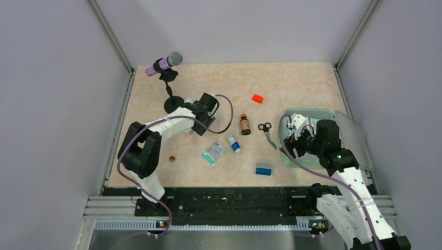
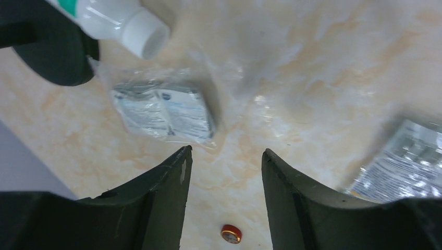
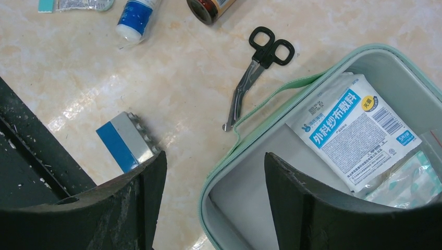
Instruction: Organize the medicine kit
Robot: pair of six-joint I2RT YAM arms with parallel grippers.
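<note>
Medicine kit (image 1: 308, 110): pale mint-green case at the right side of the table (image 1: 292, 83), lid (image 1: 355, 136) swung open to the right. Inside, a gauze packet (image 3: 354, 130) with a blue label band, lying flat against the far wall, beside another clear wrapped packet, partly cut off.

Right claw (image 3: 213, 159): fingers spread, nothing between them, hanging over the kit's near-left corner rim.

Left claw (image 2: 224, 156): fingers spread, nothing held, above bare table at the left-centre. Just beyond its tips, a clear-wrapped white pad (image 2: 164, 112); at upper left, a white bottle (image 2: 120, 21) with a green band, lying tilted; below the tips, a small red disc (image 2: 231, 233).

Loose on the table, all outside the kit:
- scissors (image 1: 267, 133), black handles, just left of the case;
- brown bottle (image 1: 244, 125), lying on its side, left of the scissors;
- blue-labelled tube (image 1: 234, 143), lying on its side;
- teal-edged sachet (image 1: 214, 152), beside the tube;
- blue block (image 1: 264, 169), near the front edge;
- orange-red block (image 1: 257, 98), toward the back, well apart from the rest.

Microphone on stand (image 1: 166, 63): back-left corner.
</note>
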